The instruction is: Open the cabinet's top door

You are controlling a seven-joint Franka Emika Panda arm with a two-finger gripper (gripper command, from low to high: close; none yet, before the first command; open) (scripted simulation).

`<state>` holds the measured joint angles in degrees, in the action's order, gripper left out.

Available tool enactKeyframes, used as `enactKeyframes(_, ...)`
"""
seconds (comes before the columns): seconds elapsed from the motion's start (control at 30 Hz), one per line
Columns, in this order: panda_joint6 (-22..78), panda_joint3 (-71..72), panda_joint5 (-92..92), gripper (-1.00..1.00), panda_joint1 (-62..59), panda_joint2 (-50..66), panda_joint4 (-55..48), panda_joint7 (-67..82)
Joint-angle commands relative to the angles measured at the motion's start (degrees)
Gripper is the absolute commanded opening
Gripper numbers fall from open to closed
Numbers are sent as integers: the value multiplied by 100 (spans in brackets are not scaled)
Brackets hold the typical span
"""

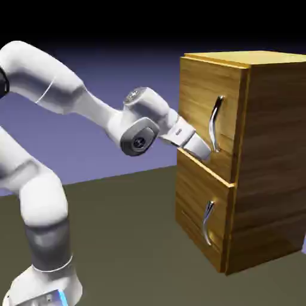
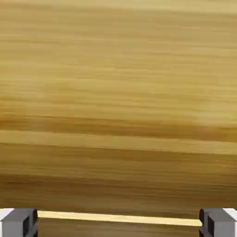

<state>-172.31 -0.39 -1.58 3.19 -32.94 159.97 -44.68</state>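
The cabinet of golden-brown grained wood stands at the exterior view's right. Its top door carries a long curved silver handle. My gripper is at the door's lower edge, just left of and below the handle's lower end, close to the wood. In the hand view, wood grain fills the picture and the handle is out of sight. My gripper is open, its two grey fingertips far apart at the bottom corners with only a pale wood strip between them.
The lower panel with its similar handle sits directly under my hand. The dark table stretches left of the cabinet, with my arm's base at the lower left.
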Motion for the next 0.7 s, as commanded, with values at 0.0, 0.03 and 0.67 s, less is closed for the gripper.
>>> enactKeyframes(0.0, 76, -6, -204, 0, 113, -20, -8, 45)
enactKeyframes(0.03, 120, -56, -453, 0, 199, -66, -20, 151)
enactKeyframes(0.67, 621, -1451, -5187, 0, 1546, -1143, -238, 2518)
